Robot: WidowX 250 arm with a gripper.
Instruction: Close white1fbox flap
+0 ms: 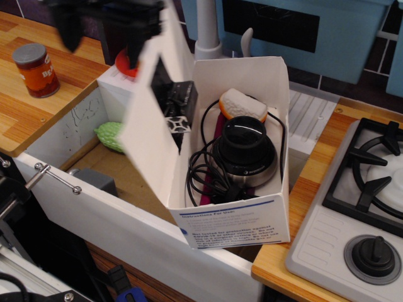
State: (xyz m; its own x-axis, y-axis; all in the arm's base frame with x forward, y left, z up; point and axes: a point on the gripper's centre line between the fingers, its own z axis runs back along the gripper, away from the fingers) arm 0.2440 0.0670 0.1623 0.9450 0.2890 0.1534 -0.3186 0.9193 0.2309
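Note:
The white1fbox [234, 228] stands open over the sink, blue printed text on its near short side. Inside lie a black round device [242, 148] with a coiled cable and an orange-and-white object [238, 104]. The flap [150, 132] stands nearly upright on the box's left side, its black tape and black block [178, 100] facing the inside. My gripper [104, 16] is a dark, blurred shape at the top left, against the flap's upper edge. Whether its fingers are open or shut does not show.
An orange can [36, 69] stands on the wooden counter at left. A green object [110, 136] and a grey block [116, 88] lie in the sink behind the flap. A stove [365, 207] is at right, a faucet [206, 28] behind the box.

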